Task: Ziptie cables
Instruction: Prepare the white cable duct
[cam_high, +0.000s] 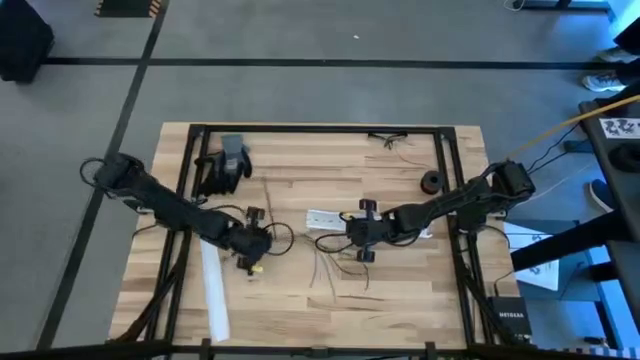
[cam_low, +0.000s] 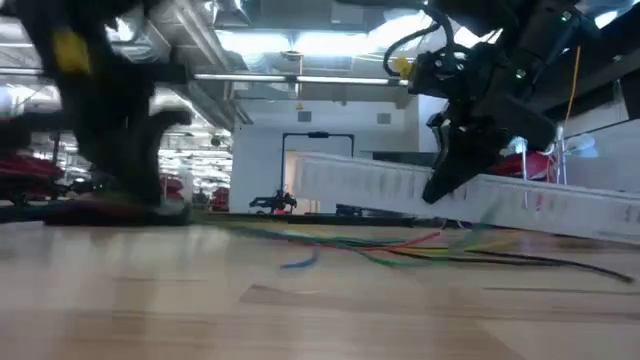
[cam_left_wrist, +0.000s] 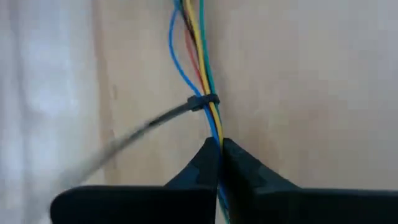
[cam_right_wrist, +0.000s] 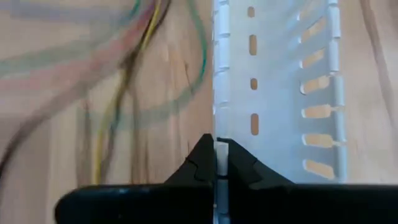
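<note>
Left gripper (cam_left_wrist: 219, 149) clamped on the cables (cam_left_wrist: 208, 81) at lower centre of the left wrist frame, ziptie (cam_left_wrist: 202, 102) looped just above. Right gripper (cam_right_wrist: 216, 158) pinching the white slotted strip (cam_right_wrist: 280, 81) by its edge, frame centre. Bare table (cam_high: 400, 300) along the bottom edge.

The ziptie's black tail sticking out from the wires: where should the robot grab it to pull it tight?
Probably near its free end. The ziptie is already looped round the cables, and its tail juts sideways off the bundle, away from the left tool, which is shut on the cables just below the loop. Coming from that open side avoids the wires. The right tool is shut on the white strip.
</note>
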